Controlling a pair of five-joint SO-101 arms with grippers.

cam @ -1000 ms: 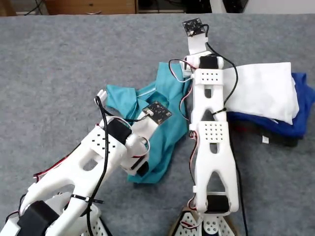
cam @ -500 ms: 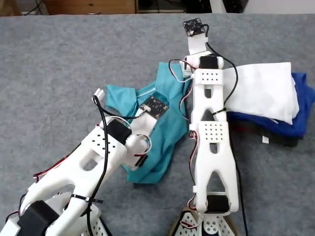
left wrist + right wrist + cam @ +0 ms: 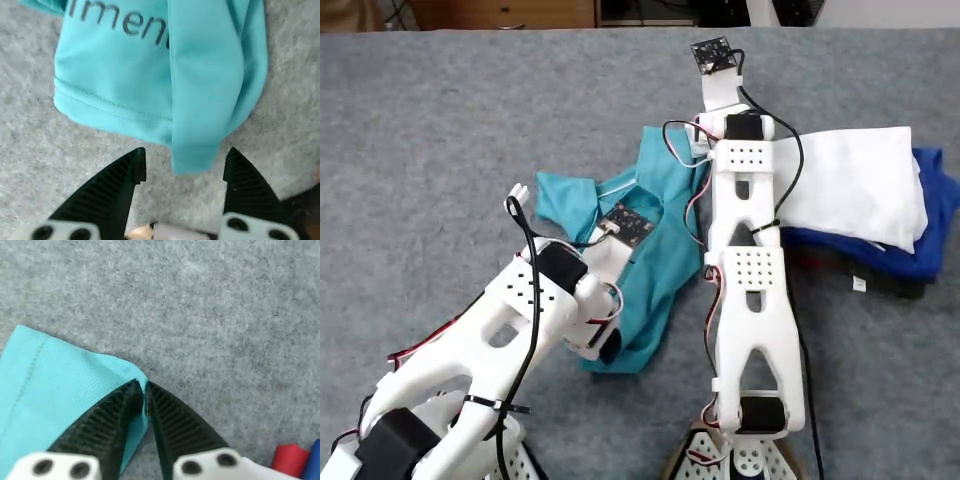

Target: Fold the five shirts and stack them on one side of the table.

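A teal shirt (image 3: 665, 250) lies crumpled on the grey table between the two arms. In the left wrist view a folded edge of the teal shirt (image 3: 200, 90) lies flat on the table, and my left gripper (image 3: 186, 155) is open, its fingers standing either side of that edge's tip. My right gripper (image 3: 142, 386) is shut on a corner of the teal shirt (image 3: 60, 390), low against the table. The left arm (image 3: 535, 300) leans over the shirt's lower half. The right arm (image 3: 745, 230) stretches along its right side.
A stack of folded shirts sits at the right of the table: a white shirt (image 3: 850, 185) on top, a blue shirt (image 3: 932, 225) under it, a dark one (image 3: 880, 278) at the bottom. Open grey table (image 3: 440, 130) spreads to the left and far side.
The left arm's wrist has shifted slightly to the left over the teal shirt. The right arm and the stack have not moved.
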